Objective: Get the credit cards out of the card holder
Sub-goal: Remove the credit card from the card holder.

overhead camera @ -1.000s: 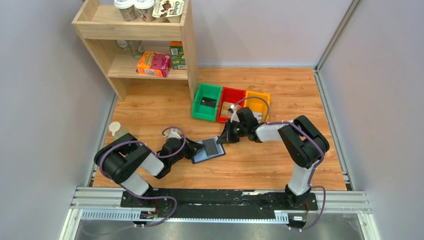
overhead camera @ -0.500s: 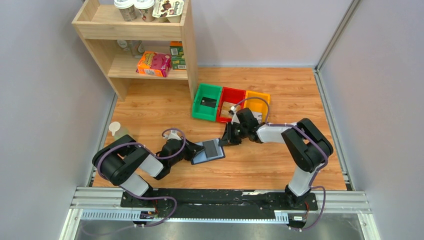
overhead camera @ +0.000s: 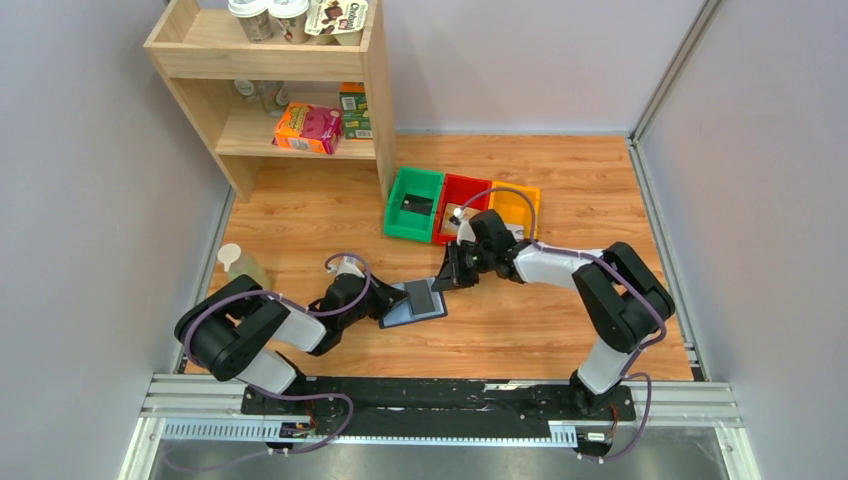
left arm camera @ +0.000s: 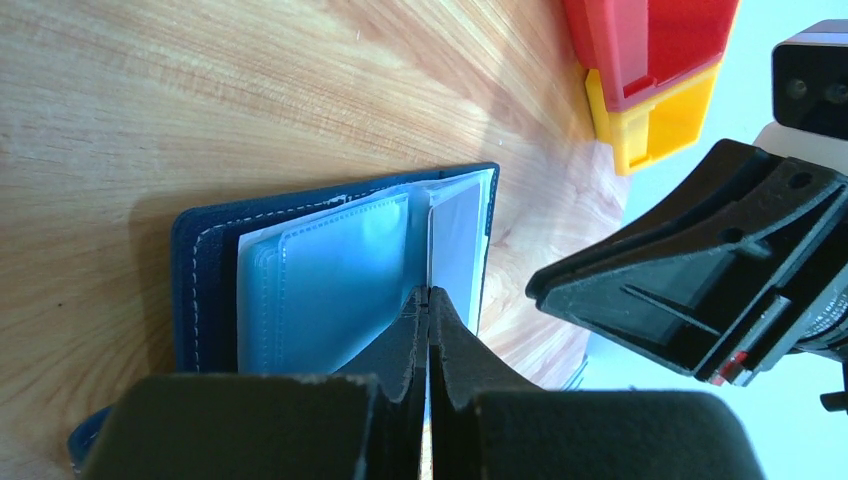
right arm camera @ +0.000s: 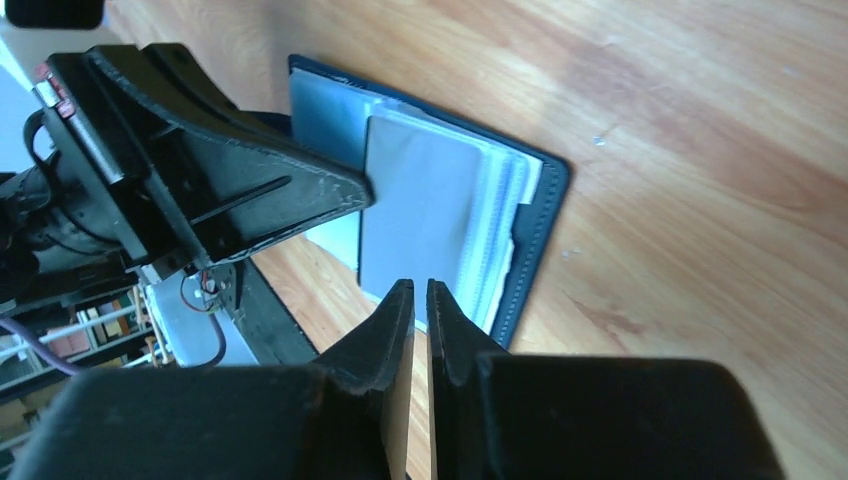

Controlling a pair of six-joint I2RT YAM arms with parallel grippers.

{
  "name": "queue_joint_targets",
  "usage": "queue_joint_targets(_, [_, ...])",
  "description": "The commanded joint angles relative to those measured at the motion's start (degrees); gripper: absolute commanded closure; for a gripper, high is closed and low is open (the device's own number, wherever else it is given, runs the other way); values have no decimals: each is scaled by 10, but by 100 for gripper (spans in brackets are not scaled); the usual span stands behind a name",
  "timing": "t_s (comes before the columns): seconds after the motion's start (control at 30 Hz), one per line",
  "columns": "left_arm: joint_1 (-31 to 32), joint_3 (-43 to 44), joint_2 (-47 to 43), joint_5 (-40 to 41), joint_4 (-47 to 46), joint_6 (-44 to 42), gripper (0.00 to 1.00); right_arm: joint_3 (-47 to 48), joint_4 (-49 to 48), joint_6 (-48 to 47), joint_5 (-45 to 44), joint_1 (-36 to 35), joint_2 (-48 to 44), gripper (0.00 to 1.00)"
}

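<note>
Down at the near edge, the left gripper (left arm camera: 428, 300) reaches in low from the left. Its jaws are pressed tight together, with the tips planted on the clear sleeves of the card holder (left arm camera: 195, 270). Whether a sleeve is nipped between them, I can't tell.

The card holder lies open and flat on the wooden table (overhead camera: 520, 320), near the middle, between the two arms. The navy cover is underneath and the pale blue pockets face up. A grey card (right arm camera: 425, 215) sits on top of the sleeves on the side away from the left gripper, not yet out.

Just past it comes the right gripper (right arm camera: 420, 295), angled down at the holder's far edge, right by the grey card. There is a thin slit between its jaws with bare wood showing through, so nothing is pinched. I can't make out whether the tips touch the holder.

Further back, three bins stand side by side, touching: green (overhead camera: 398, 200), red (overhead camera: 470, 183) and yellow (overhead camera: 520, 190). What lies in them is too small to call.

Off to the left edge stands a small bottle (overhead camera: 238, 263). In the far left corner there's the wooden shelf (overhead camera: 380, 110), stocked with cartons and cups.
</note>
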State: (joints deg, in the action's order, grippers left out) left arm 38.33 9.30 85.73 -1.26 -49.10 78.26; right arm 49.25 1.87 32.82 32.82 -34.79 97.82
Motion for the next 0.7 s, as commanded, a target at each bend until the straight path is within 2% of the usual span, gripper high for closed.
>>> queue_joint_targets(0.0, [1,14,-13,-2,4,-15,100,16,-49,15,37,-5,10,90])
queue_joint_targets(0.3, [1,12,-15,0,4,-13,100,-18,-98,37,34,0,77,95])
queue_joint_targets(0.57, [1,5,-25,6,4,-6,100,-58,-81,34,1,24,90,100])
queue_joint_targets(0.67, [1,7,-28,0,3,-8,95,-60,-79,30,-1,25,91,100])
